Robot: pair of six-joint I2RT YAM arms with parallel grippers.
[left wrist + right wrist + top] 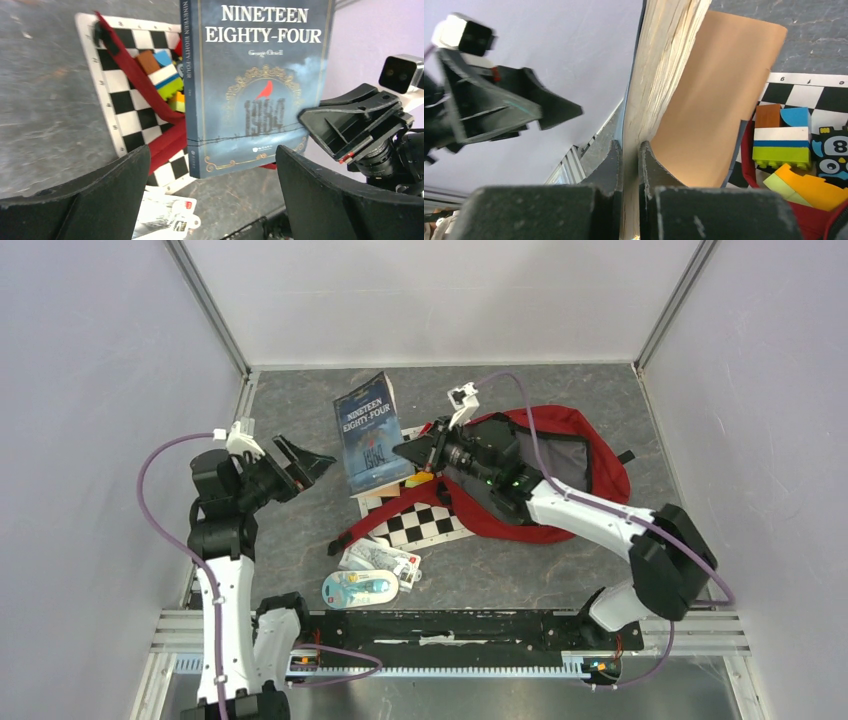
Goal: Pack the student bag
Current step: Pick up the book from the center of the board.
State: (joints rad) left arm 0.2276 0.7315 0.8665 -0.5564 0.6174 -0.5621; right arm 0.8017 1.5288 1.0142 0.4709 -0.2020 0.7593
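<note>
Red student bag [565, 423] is lying at the middle right of the top view while the right gripper [629, 152] is squeezing the blue book [372, 435] by its edge (the left gripper [312, 468] is gaping wide, holding nothing), so carrying it slowly and flat into the bag looks best.

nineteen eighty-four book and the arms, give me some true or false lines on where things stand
The right fingers are shut on the Nineteen Eighty-Four book. True.
The left fingers also grip the book. False: they stand open, clear of it.
The book is inside the red backpack. False: it is outside the bag.
Coloured building blocks lie on the checkerboard mat. True.
</note>
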